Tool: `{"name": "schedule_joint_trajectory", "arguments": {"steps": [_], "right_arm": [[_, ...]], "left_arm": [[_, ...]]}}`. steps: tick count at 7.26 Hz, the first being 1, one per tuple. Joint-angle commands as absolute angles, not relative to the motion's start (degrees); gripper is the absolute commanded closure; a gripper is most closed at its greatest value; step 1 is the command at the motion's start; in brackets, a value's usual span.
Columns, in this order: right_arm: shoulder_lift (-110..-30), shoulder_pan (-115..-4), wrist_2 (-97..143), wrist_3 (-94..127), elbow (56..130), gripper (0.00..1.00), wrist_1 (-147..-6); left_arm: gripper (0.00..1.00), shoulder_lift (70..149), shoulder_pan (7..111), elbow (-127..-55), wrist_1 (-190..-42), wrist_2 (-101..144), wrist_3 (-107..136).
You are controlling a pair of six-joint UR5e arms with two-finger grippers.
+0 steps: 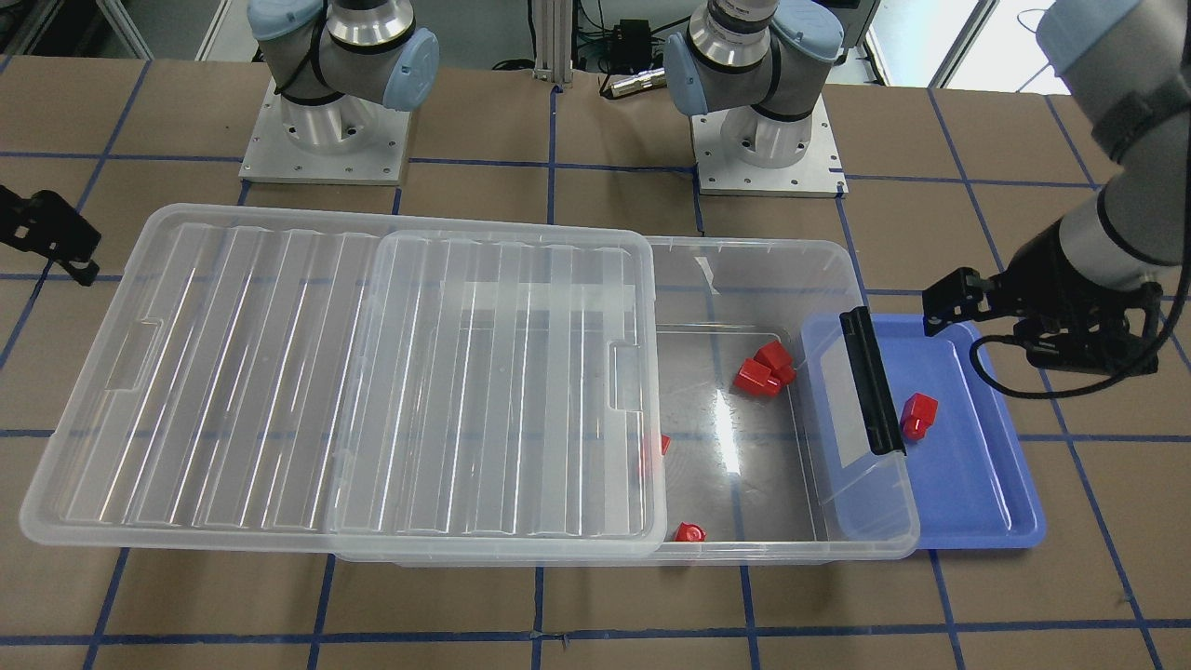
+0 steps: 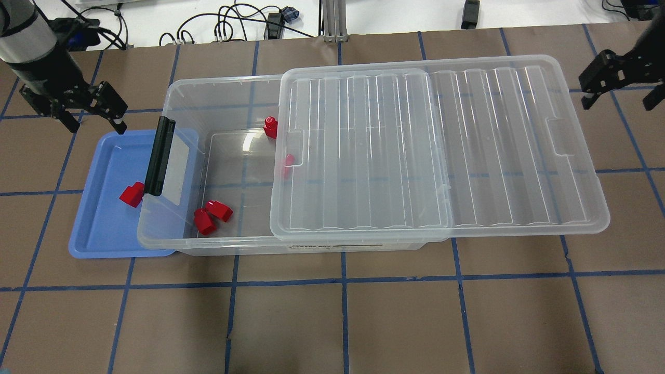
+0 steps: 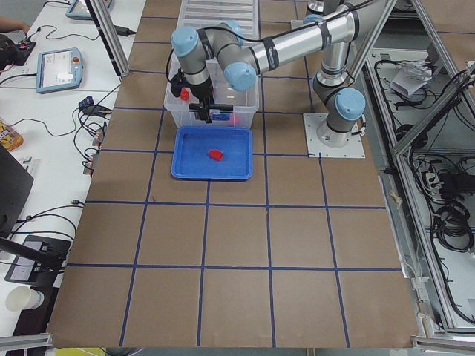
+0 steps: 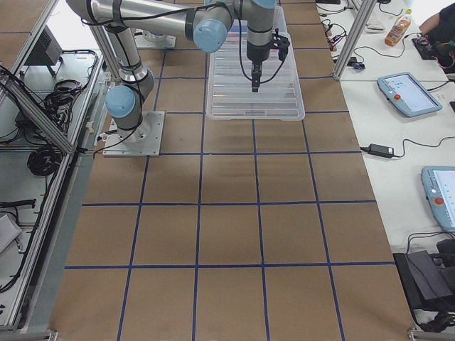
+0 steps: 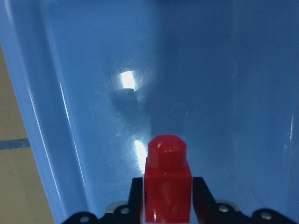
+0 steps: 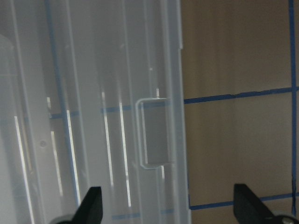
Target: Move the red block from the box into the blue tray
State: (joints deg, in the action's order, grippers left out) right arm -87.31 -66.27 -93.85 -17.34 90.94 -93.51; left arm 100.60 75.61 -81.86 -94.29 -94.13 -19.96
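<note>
Left end effector (image 2: 95,126) hangs above far rim of blue tray (image 2: 98,228), fingers spread wide, holding nothing. Red block (image 2: 132,194) lies on tray floor, just beside box (image 2: 218,80) end with black latch (image 2: 158,156). Other red blocks (image 2: 213,215) inside box. Right end effector (image 2: 618,103) also wide open, empty, beyond end of lid (image 2: 441,150), over worktop (image 2: 363,322).

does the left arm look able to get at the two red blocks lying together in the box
Probably yes. The lid is slid off that end of the box, leaving the two red blocks uncovered, and the left gripper hovers nearby, jaws open.
</note>
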Motion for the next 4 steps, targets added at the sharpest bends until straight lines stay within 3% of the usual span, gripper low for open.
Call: {"name": "schedule_joint_trajectory", "arguments": {"steps": [1, 4], "right_arm": [[-84.74, -62.14, -97.02, -25.53, 92.8, 0.0, -94.12], [-80.35, -62.14, -96.41, -27.16, 96.76, 0.0, -100.09]], "left_arm": [[0.0, 97.66, 86.44, -77.61, -98.35, -94.23, -3.36], [0.0, 94.4, 93.33, -78.3, -98.44, -94.13, 1.23]]}}
